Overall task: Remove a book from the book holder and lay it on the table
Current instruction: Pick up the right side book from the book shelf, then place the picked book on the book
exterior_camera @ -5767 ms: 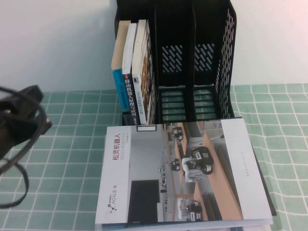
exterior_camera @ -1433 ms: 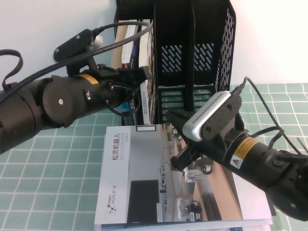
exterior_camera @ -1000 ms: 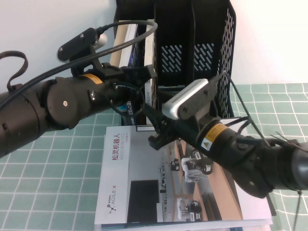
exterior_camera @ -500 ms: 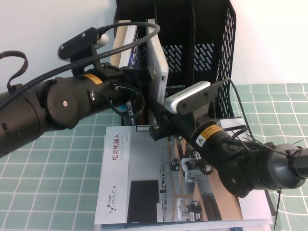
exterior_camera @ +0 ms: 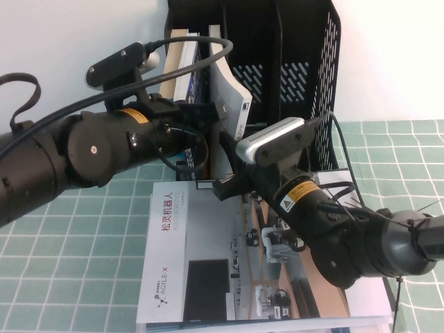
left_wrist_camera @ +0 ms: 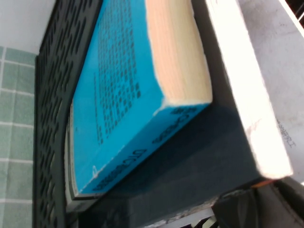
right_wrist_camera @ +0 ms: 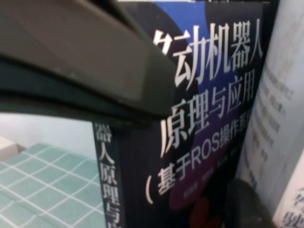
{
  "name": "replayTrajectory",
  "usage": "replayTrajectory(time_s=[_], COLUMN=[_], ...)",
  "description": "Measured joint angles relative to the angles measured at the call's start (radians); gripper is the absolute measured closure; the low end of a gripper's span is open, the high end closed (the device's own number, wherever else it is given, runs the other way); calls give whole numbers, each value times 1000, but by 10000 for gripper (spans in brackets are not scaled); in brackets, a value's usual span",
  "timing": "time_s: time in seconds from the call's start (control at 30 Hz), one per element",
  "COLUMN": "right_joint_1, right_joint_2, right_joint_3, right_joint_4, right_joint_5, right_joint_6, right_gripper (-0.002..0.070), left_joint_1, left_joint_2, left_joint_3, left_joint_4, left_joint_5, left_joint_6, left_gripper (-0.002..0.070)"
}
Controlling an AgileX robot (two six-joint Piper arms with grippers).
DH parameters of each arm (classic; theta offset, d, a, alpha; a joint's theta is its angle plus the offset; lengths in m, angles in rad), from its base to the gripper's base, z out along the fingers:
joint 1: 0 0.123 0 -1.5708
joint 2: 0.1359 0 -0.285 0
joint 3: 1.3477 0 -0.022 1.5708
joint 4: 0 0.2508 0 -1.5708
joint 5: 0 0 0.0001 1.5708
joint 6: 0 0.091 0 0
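Upper centre, the book [exterior_camera: 232, 94] leans out of the book holder [exterior_camera: 305, 83]. Left gripper [exterior_camera: 211, 111] and right gripper [exterior_camera: 225, 182] crowd it, grips unclear; a booklet [exterior_camera: 208, 277] lies below.

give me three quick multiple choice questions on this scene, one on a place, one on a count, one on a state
1. Which compartment of the book holder holds the books? A left B middle C right
2. How many compartments does the book holder have? A two B three C five
3. How does the white book stand? A lying flat B tilted, top leaning toward the middle compartment C upright in the right compartment

A: the books stand in the left compartment, where the left gripper reaches them.
B: two dividers make three bays.
B: its top leans right, and its foot is low by the right gripper, still in the left compartment.
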Motion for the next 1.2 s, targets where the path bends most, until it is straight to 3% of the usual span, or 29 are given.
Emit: replayTrajectory(time_s=[0.4,0.87,0.97,1.2], right_joint_1=[27,23,23,23], right_joint_2=[-66,-444,-559,-778], right_joint_3=[0,2,2,-51], right_joint_4=[25,56,56,56], right_joint_5=[10,21,119,625], right_joint_6=[-100,-372,-449,-719], right_gripper=[529,559,559,559], left_joint_1=[0,0,0,0], left_joint_2=[-148,-310,-350,-430], left_joint_3=[0,0,0,0], left_joint_4=[10,11,11,32], left_joint_5=[32,105,156,460], left_joint_6=[84,104,104,125], left_gripper=[678,678,678,678])
